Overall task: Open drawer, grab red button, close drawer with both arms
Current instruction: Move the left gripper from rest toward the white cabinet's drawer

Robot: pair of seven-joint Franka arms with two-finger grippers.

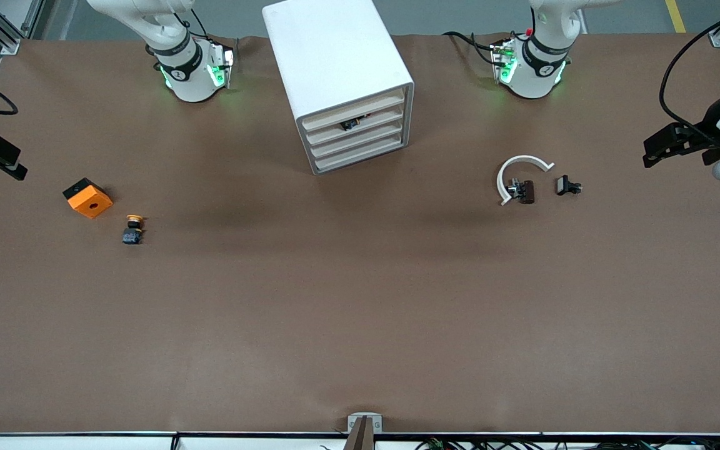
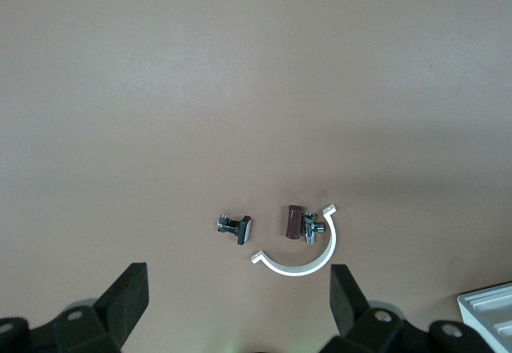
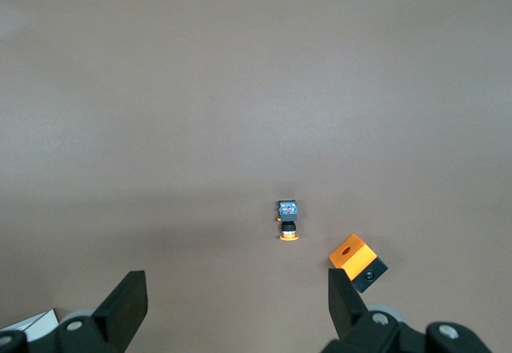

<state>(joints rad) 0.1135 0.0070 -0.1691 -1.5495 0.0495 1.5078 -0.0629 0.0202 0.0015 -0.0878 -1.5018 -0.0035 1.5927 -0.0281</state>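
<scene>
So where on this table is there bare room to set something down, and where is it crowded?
The wide brown stretch of table nearer the front camera than every object is bare. Crowded spots: the orange cube beside the yellow-capped button at the right arm's end, and the white curved clip with the small black part at the left arm's end. The cabinet stands between the arm bases.

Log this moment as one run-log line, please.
drawers: all shut | left gripper: open, waiting at table's end | right gripper: open, waiting at its end

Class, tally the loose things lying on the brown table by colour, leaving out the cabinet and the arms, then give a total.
Orange: 2, the orange cube and the yellow-orange capped button.
White: 1, the curved white clip.
Dark: 2, the brown block and the small black part.
Total: 5.
</scene>
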